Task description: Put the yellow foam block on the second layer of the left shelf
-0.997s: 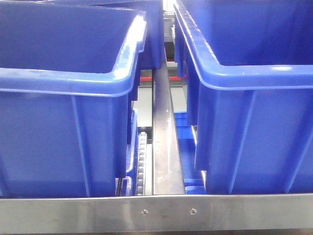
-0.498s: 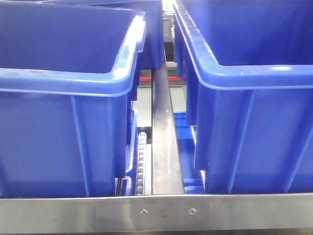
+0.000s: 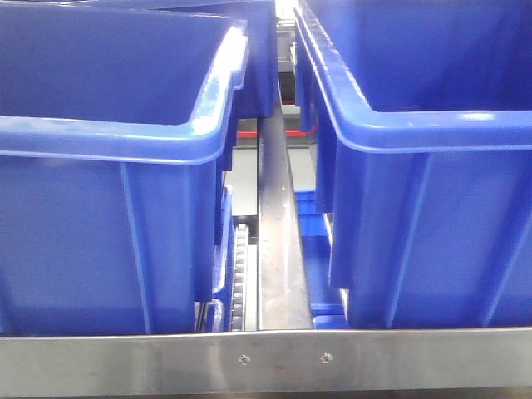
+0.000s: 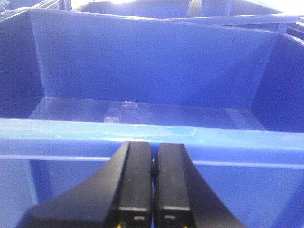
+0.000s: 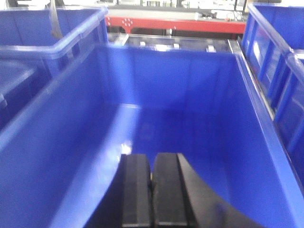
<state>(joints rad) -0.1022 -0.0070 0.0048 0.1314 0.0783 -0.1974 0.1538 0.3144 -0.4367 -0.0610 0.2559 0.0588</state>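
This looked like a warehouse or factory sorting station. Large blue plastic bins [image 3: 108,208] sat in rows on a steel rack rail [image 3: 266,359], with a roller track [image 3: 241,278] between them at 6 o'clock. A red machine frame [image 5: 175,21] stood beyond the bins at 12 o'clock.

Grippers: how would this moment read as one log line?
left gripper: shut, empty, facing bin | right gripper: shut, empty, over bin | yellow block: not visible

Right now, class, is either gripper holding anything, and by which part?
Nothing is held. The left gripper and the right gripper are both shut with nothing between the fingers; each faces a blue bin.
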